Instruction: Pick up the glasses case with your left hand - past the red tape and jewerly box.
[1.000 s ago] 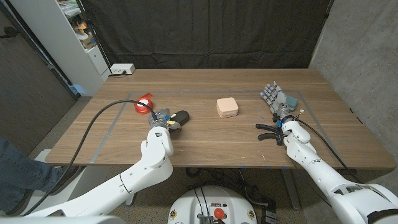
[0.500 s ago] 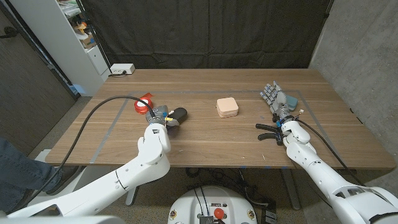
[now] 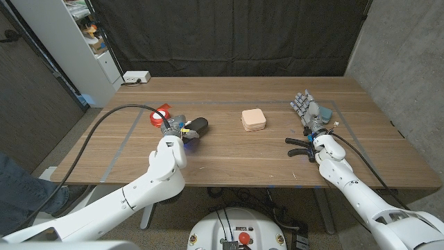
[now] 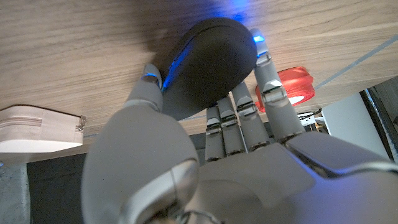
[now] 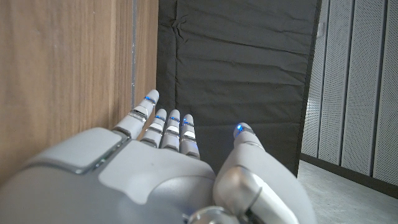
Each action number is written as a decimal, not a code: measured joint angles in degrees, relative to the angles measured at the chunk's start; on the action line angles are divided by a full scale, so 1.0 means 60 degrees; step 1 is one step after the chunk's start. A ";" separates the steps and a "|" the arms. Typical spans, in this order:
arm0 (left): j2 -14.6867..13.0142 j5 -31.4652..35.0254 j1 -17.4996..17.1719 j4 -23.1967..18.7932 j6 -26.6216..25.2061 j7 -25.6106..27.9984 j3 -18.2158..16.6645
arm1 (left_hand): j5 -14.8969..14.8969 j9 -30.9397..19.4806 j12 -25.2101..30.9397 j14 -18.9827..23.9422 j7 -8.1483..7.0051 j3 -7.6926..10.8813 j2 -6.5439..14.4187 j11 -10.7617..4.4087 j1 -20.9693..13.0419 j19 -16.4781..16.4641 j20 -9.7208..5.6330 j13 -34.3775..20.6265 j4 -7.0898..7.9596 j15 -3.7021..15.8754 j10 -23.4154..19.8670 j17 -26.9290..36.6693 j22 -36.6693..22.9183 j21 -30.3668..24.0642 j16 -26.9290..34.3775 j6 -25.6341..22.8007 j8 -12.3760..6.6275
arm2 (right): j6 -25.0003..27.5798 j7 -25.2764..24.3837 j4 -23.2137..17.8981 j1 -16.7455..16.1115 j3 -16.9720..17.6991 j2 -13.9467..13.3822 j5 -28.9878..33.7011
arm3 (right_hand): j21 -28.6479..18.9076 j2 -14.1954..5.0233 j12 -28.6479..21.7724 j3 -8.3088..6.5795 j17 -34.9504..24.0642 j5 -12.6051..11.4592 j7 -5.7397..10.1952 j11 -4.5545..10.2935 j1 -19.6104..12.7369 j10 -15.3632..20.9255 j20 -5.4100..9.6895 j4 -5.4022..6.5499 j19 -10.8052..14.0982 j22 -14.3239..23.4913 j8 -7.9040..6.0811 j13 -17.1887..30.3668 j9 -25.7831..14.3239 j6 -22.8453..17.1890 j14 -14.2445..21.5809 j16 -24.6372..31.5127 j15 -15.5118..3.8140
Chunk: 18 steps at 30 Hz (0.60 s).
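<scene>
The fingers of the left hand wrap the dark glasses case: the thumb presses 1 side and the others lie along the far side, so the case is grasped. In the head view the glasses case is held left of centre just above the wooden table, its rounded end sticking out past the hand toward the picture's right. The left forearm rises from the lower left of the frame to the hand, a black cable arcing over the table's left side to the wrist.

The red tape lies just up and left of the left hand, near it; the left wrist view shows the red tape beside the fingertips. The pale jewelry box sits at the table's centre, apart from the case, with bare wood between them.

The right hand stands on the right side of the table, fingers extended and apart, holding nothing. Just below it lies a small black object near the wrist. A white box rests at the table's far left corner.
</scene>
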State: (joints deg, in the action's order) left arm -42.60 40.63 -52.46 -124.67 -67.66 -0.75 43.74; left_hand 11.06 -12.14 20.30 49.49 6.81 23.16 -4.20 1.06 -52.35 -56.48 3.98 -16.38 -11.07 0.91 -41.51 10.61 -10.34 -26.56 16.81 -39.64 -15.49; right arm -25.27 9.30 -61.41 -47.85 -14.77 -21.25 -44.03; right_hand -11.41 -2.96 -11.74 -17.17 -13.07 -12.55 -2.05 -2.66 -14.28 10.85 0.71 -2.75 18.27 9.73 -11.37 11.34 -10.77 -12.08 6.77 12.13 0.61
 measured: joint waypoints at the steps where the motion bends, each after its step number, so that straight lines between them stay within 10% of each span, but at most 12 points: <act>1: -0.0007 0.0000 0.0000 -0.0008 0.0000 0.0000 -0.0004 | 0.0000 0.0000 0.0000 0.0000 0.0000 0.0000 0.0000 0.0001 0.0000 0.0000 0.0000 0.0000 0.0000 0.0000 0.0000 0.0000 0.0000 0.0000 0.0000 0.0000 0.0000 | 0.0000 -0.0005 0.0000 0.0000 0.0000 0.0000 0.0001 | 0.0000 0.0000 0.0000 0.0000 0.0000 0.0000 0.0000 0.0000 0.0000 0.0000 0.0000 0.0000 0.0000 0.0000 0.0000 0.0000 0.0000 0.0000 0.0000 0.0000 0.0000; 18: -0.0462 -0.0256 0.0100 -0.0517 -0.0016 0.0089 -0.0068 | -0.0033 0.0005 -0.0029 0.0037 0.0019 0.0000 -0.0001 -0.0021 -0.0001 -0.0002 0.0000 -0.0044 0.0000 -0.0031 -0.0060 0.0036 0.0000 0.0003 -0.0019 -0.0058 0.0020 | 0.0000 -0.0250 -0.0331 -0.0130 -0.0032 -0.0063 0.0040 | 0.0000 0.0000 0.0000 0.0029 0.0000 0.0000 0.0000 0.0000 0.0000 -0.0001 0.0000 -0.0029 0.0000 0.0000 0.0000 -0.0001 0.0000 0.0000 -0.0001 0.0000 0.0000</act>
State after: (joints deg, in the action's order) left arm -45.37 39.09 -51.86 -127.77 -67.76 -0.22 43.33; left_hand 10.87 -12.11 20.12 49.71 6.93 23.16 -4.21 0.93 -52.36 -56.50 3.98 -16.64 -11.07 0.72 -41.86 10.82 -10.34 -26.54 16.69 -39.98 -15.37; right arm -25.28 7.81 -63.40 -48.64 -14.96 -21.63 -43.78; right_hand -11.41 -2.96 -11.74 -16.99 -13.07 -12.55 -2.05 -2.66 -14.28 10.85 0.72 -2.93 18.27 9.72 -11.37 11.33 -10.77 -12.08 6.76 12.13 0.60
